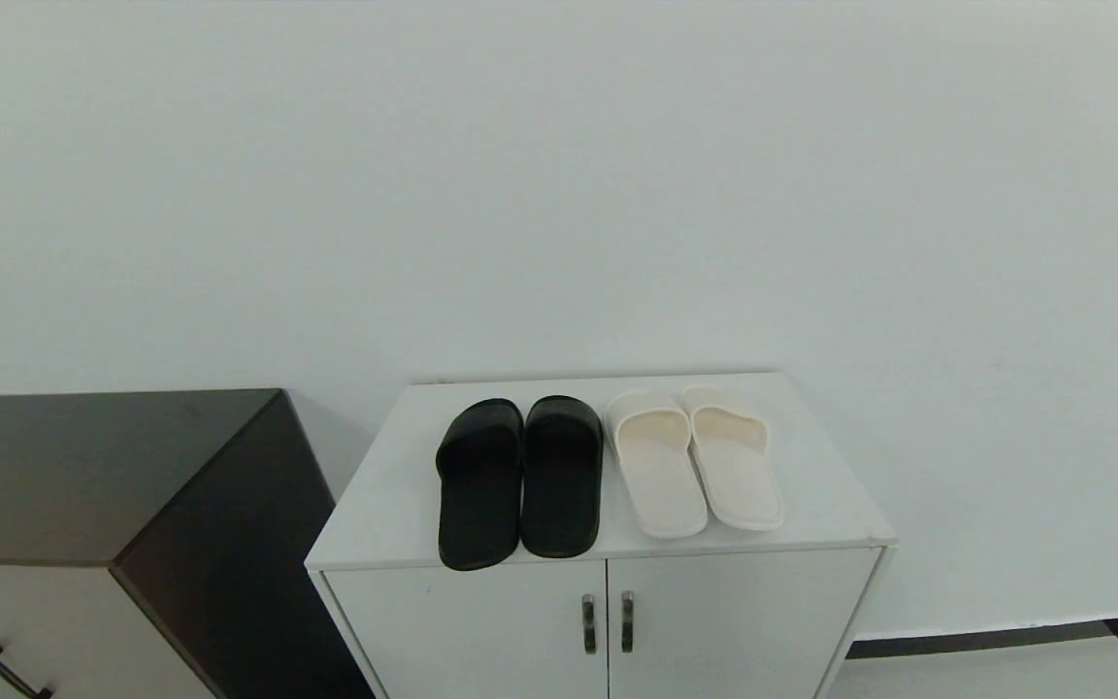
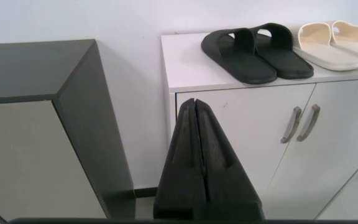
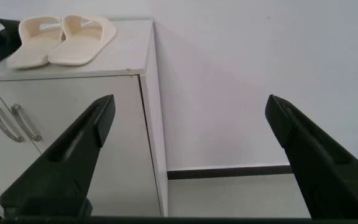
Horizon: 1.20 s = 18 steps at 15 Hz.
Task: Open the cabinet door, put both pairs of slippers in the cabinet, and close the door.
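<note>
Both doors of the white cabinet (image 1: 831, 485) are shut, so the step in hand looks to be opening one. The 2 vertical handles (image 1: 608, 622) sit side by side at the centre seam. To do it well, I would bring 1 claw square to a handle, close a finger behind the bar, then pull along the door's arc rather than straight back, since the hinges are probably on the outer edges, though they are not visible from here.

The left claw (image 2: 195, 109) is pressed fully closed and carries nothing; it hangs in front of the cabinet's left door, below the top, with the handles well apart from it. The right claw (image 3: 189, 106) is spread wide and empty, facing the cabinet's right front corner, also short of the handles.

The black slippers (image 1: 520, 481) and cream slippers (image 1: 695, 461) lie in 2 neat pairs on the cabinet top, the pairs just beside each other, heels at the front edge. A dark cabinet (image 1: 83, 466) stands to the left
</note>
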Available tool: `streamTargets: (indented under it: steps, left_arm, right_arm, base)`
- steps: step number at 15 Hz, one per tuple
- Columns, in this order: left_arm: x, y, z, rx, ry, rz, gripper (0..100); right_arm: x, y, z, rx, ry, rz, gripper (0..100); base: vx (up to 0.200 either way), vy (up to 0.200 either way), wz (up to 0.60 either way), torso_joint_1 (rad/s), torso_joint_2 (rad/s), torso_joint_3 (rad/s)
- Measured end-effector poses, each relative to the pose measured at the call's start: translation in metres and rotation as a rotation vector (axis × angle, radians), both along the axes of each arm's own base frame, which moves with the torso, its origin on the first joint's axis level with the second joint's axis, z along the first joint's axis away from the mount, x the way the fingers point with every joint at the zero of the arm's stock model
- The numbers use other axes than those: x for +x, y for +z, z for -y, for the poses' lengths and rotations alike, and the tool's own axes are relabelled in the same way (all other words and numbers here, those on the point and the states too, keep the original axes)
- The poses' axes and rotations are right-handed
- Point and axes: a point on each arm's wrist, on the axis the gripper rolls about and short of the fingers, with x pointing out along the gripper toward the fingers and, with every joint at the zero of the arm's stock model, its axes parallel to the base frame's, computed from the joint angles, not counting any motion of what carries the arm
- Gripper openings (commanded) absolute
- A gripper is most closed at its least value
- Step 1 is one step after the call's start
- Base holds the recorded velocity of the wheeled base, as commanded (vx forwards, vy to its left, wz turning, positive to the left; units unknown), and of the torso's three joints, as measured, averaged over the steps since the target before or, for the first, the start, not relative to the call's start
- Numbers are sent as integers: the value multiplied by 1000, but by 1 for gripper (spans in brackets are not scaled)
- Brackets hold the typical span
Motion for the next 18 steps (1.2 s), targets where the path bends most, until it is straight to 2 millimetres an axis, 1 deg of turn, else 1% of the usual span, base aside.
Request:
streamTargets:
  steps: [1,2,4,5,6,8,12,15,18]
  left_arm:
    - [0,0,0,0,0,0,0]
    - [0,0,0,0,0,0,0]
    - [0,0,0,0,0,0,0]
    - [0,0,0,0,0,0,0]
    - [0,0,0,0,0,0,0]
    - [0,0,0,0,0,0,0]
    - [0,0,0,0,0,0,0]
    - [0,0,0,0,0,0,0]
    - [0,0,0,0,0,0,0]
  right_arm:
    - [0,1,0,-1,3,4,100]
    - [-1,8,0,19,9,22,100]
    - [-2,38,0,74,37,58,100]
    - [4,51,-1,86,62,28,100]
    - [13,60,-2,94,91,-17,100]
    - [36,71,-3,113,157,-98,100]
    - [93,86,-16,132,278,-195,100]
    - [128,95,-37,135,312,-250,100]
    - [151,106,-66,129,314,-278,100]
  base:
    - [0,0,0,0,0,0]
    - [0,0,0,0,0,0]
    - [0,0,0,0,0,0]
    - [0,0,0,0,0,0]
    - [0,0,0,0,0,0]
    - [0,0,0,0,0,0]
    - [0,0,0,0,0,0]
    - [0,0,0,0,0,0]
    - [0,0,0,0,0,0]
